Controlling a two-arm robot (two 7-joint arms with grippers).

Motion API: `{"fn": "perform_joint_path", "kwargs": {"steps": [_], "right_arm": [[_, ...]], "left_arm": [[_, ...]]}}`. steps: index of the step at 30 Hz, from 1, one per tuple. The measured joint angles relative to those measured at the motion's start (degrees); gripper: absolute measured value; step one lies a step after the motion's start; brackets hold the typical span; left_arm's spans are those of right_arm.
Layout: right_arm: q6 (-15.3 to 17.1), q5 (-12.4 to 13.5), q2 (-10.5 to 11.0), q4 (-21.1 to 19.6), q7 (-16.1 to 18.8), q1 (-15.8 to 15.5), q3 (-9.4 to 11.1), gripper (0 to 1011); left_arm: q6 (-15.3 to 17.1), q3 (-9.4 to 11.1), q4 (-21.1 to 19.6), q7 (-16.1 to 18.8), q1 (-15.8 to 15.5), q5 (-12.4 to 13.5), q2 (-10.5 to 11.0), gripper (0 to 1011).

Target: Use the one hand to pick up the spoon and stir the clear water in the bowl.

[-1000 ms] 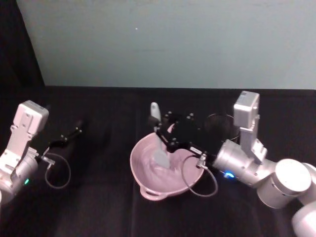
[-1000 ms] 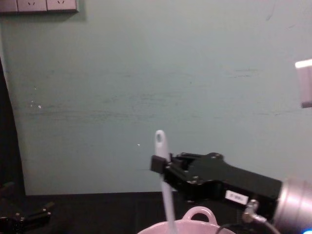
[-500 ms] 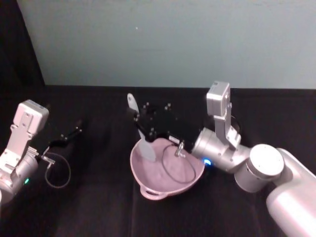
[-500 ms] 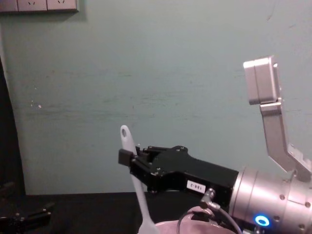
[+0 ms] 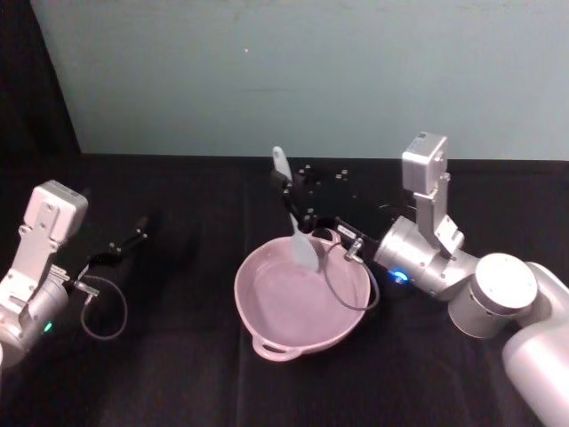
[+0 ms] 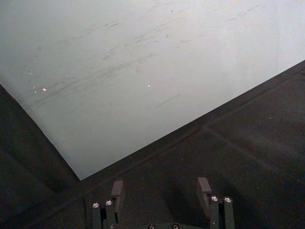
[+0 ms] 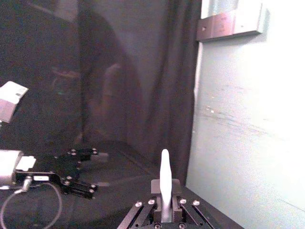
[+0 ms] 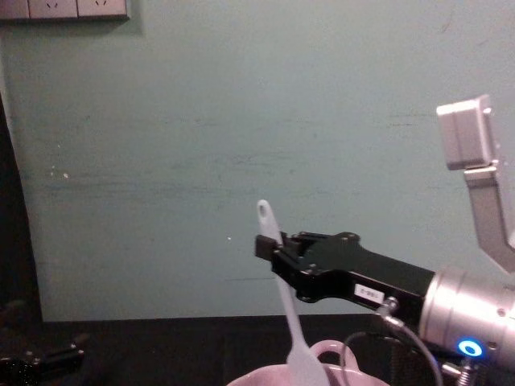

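The pale pink bowl (image 5: 255, 327) sits mid-table, with its small loop handle (image 5: 271, 350) on the near rim. My right gripper (image 5: 290, 190) reaches over the bowl's far side and is shut on the white spoon (image 5: 293, 221) at mid-handle. The spoon is tilted, holed end up. Its flat head (image 5: 305, 253) hangs inside the far part of the bowl, about at rim height. In the chest view the spoon (image 8: 282, 293) slants down from the right gripper (image 8: 270, 246) to the bowl (image 8: 257, 378). The spoon handle (image 7: 165, 175) stands between the jaws. My left gripper (image 5: 133, 238) is parked at the left, open (image 6: 160, 191).
A black cloth covers the table (image 5: 178, 374), and a teal wall (image 5: 293, 80) stands close behind it. A cable loop (image 5: 342, 280) from my right wrist droops over the bowl's right rim. Another cable (image 5: 105, 307) hangs by the left arm.
The right gripper has swept the spoon around the bowl: from the middle, to the left rim, now to the far side. The left arm has not moved.
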Motion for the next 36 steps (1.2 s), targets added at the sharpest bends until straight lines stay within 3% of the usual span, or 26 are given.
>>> {"fn": "perform_joint_path", "kwargs": {"steps": [10, 19, 29, 36], "right_arm": [[2.5, -0.2, 3.3, -6.4, -1.4, -4.7, 1.9, 126], [3.5, 1.2, 3.9, -10.8, 0.3, -8.0, 0.9, 126], [1.7, 1.6, 0.7, -7.0, 2.6, -4.9, -1.6, 126], [0.4, 1.4, -0.9, -2.5, 2.6, -2.0, -1.6, 126]], "left_arm": [[0.0, 0.0, 0.0, 0.0, 0.0, 0.0, 0.0, 1005], [0.0, 0.0, 0.0, 0.0, 0.0, 0.0, 0.0, 1005], [0.0, 0.0, 0.0, 0.0, 0.0, 0.0, 0.0, 1005], [0.0, 0.0, 0.0, 0.0, 0.0, 0.0, 0.0, 1005]]}}
